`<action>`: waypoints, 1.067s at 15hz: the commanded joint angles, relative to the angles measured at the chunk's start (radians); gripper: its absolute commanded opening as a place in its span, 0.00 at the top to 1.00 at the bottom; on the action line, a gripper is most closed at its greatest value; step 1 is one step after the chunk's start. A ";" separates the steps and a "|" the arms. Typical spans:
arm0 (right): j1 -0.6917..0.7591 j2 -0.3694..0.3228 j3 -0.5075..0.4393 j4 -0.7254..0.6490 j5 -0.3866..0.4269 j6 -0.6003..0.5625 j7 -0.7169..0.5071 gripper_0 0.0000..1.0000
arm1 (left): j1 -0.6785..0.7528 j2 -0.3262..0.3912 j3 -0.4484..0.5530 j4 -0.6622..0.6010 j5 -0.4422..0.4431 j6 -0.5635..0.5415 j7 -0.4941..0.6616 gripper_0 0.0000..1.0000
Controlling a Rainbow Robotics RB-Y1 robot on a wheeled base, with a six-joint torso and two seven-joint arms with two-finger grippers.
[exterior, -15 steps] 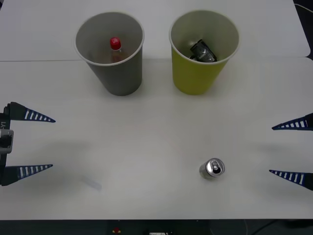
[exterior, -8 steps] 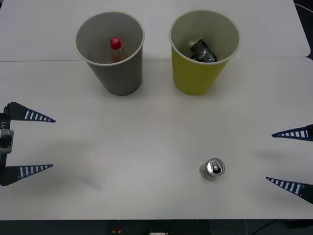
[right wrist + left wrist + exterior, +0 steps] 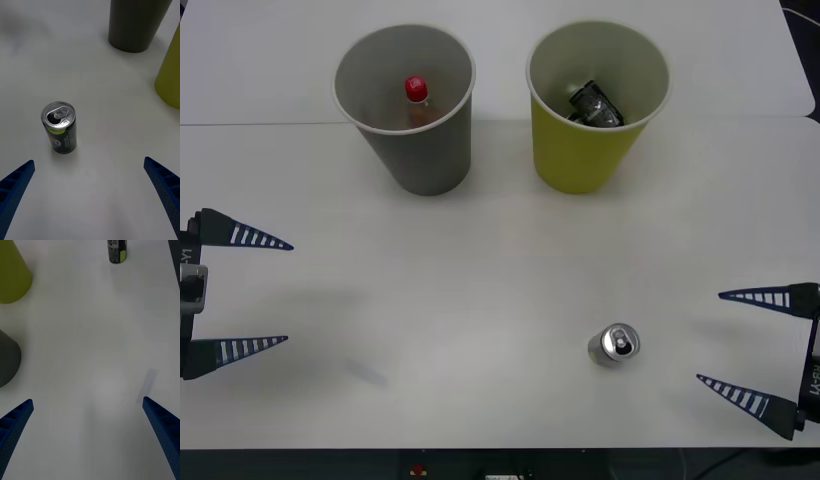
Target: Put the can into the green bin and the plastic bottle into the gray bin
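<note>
1. A big white table (image 3: 480, 280) is seen across almost the whole front view.
2. A thin line (image 3: 260, 124) is seen running across the far part of the table top.
3. A dark strip (image 3: 300, 465) is seen below the near edge.

On the table (image 3: 480, 280), the gray bin (image 3: 405, 110) stands at the back left with the plastic bottle (image 3: 416, 98) inside it. The green bin (image 3: 595, 105) stands just to its right. The can (image 3: 613, 345) stands upright nearer the front, right of centre, well apart from both bins.
</note>
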 commanded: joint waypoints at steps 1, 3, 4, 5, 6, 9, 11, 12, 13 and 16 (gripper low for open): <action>-0.003 0.000 0.040 0.023 -0.048 -0.011 0.054 0.00 | 0.000 0.000 0.000 0.000 0.000 0.000 0.000 0.00; -0.022 0.006 0.077 0.049 -0.074 -0.039 0.067 0.00 | 0.000 0.000 0.000 0.000 0.000 0.000 0.000 0.00; -0.034 0.020 0.080 0.075 -0.078 -0.080 0.073 0.00 | 0.000 0.000 0.000 0.000 0.000 0.000 0.000 0.00; -0.049 0.035 0.080 0.111 -0.078 -0.129 0.078 0.00 | 0.000 0.000 0.000 0.000 0.000 0.000 0.000 0.00; -0.077 0.055 0.088 0.160 -0.078 -0.188 0.089 0.00 | 0.000 0.000 0.000 0.000 0.000 0.000 0.000 0.00; -0.141 0.089 0.131 0.264 -0.088 -0.278 0.143 0.00 | 0.000 0.000 0.000 0.000 0.000 0.000 0.000 0.00; -0.174 0.103 0.166 0.327 -0.124 -0.301 0.225 0.00 | 0.000 0.000 0.000 0.000 0.000 0.000 0.000 0.00; -0.192 0.109 0.188 0.358 -0.141 -0.312 0.254 0.00 | 0.000 0.000 0.000 0.000 0.000 0.000 0.000 0.00; -0.221 0.117 0.220 0.402 -0.164 -0.329 0.299 0.00 | 0.000 0.000 0.000 0.000 0.000 0.000 0.000 0.00; -0.309 0.150 0.294 0.534 -0.201 -0.395 0.371 0.00 | 0.000 0.000 0.000 0.000 0.000 0.000 0.000 0.00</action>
